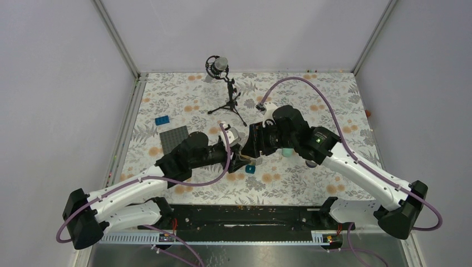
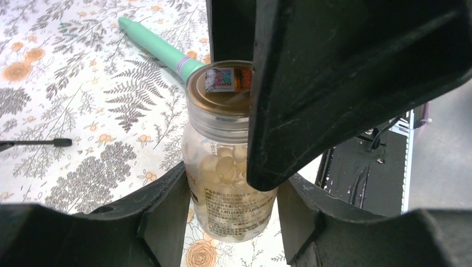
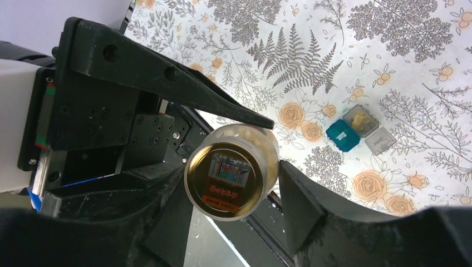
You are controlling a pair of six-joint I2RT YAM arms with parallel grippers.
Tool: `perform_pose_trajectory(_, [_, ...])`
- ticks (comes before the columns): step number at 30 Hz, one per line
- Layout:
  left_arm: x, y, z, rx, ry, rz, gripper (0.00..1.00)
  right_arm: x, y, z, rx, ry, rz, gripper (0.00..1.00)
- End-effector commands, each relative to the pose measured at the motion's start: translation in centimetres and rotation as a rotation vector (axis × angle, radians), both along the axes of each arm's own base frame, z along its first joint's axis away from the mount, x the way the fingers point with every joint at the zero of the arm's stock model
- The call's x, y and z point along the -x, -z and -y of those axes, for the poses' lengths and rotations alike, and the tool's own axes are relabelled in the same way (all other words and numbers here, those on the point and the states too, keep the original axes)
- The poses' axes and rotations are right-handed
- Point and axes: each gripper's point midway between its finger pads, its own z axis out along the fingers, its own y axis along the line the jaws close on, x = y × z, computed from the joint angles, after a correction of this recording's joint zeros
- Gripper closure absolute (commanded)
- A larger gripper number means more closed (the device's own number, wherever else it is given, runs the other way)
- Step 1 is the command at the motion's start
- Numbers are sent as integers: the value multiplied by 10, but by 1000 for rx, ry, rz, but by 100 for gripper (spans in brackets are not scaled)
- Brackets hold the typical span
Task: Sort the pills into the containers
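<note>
**DESK:** What's in shot?
**PHOTOG:** Small clear glass jar [image 2: 222, 167] w/ gold screw lid [image 2: 220, 94], held off the floral cloth [image 2: 83, 111] mid-table. Left gripper [image 2: 231, 211] clamped on its body. Right gripper [image 3: 231, 181] straddles the lid, jaws apart; can't tell if they bite.
**DESK:** Handling?
**PHOTOG:** Prob. light, but rigid, slick, breakable. Grip body at the sides, lid at its rim. Pills tiny, likely to roll.
**DESK:** Count?
**PHOTOG:** 1 jar, pale pills [image 2: 220, 164] inside, too many to count. 1 long mint-green tube [image 2: 156, 47]. 2 cube boxes: teal one [image 3: 342, 135] shut, grey one [image 3: 349, 113] open w/ a few amber pills [image 3: 362, 118].
</note>
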Motion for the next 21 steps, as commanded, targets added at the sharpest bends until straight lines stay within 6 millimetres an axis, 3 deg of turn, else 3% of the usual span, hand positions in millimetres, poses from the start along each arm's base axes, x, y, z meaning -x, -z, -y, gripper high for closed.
perform_pose_trajectory(1, [-12, -41, 2, 142, -55, 85, 76, -4, -5, -22, -56, -28, -36, 44])
perform_pose_trajectory(4, [-17, -43, 0, 150, -87, 92, 68, -2, 0, -27, -56, -45, -68, 54])
perform_pose_trajectory(6, [-20, -43, -1, 159, -112, 93, 55, -6, 3, -24, -41, -19, -61, 66])
perform_pose_trajectory(10, [-30, -38, -7, 168, -182, 86, 26, -25, 4, -9, 6, 113, -5, 80])
perform_pose_trajectory(11, [-33, -35, -9, 164, -205, 83, 6, -32, 6, -4, 28, 156, 15, 81])
perform_pose_trajectory(12, [-36, -31, -12, 157, -227, 81, 2, -40, 7, 2, 53, 197, 39, 82])
perform_pose_trajectory(21, [-66, -20, -63, 204, -566, 73, 1, -128, 40, 65, 273, 565, 207, 81])
